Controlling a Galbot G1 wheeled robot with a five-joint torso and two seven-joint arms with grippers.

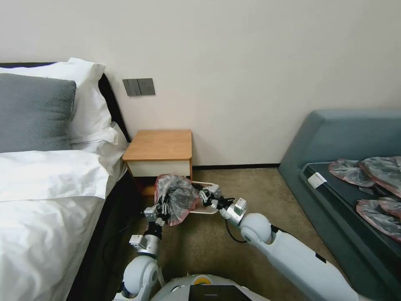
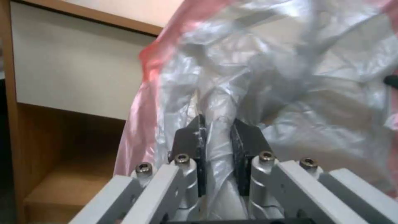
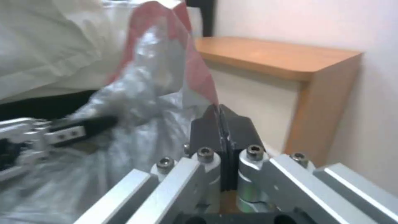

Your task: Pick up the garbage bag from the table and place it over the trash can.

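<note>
- The garbage bag (image 1: pixel 177 200) was off the table (image 1: pixel 160 145) and held in the air in front of the drawer face, over the near-left part of the trash can (image 1: pixel 207 210), whose pale rim showed to the right of and below the plastic.
- The left gripper (image 1: pixel 163 207) was at the near-left side of the bag. In the left wrist view its dark pads (image 2: pixel 191 137) stood closed upon a bunched fold of grey film, with the film visibly caught between them.
- The right gripper (image 1: pixel 205 196) was at the right side of the bag, over the can. In the right wrist view its pads (image 3: pixel 207 130) were pressed flat together on the pinkish-red rim edge.
- The table top was bare.
- Judgement: the pick-up step appeared complete, and the step in hand was carrying and spreading the bag over the can.
- Judgement: the bag mouth looked gathered rather than open. The next move would call for drawing the two grips apart to open the rim wider than the can, then lowering it so the rim passes outside the can's edge.
- Whether any part of the bag touched the can could not be determined.
</note>
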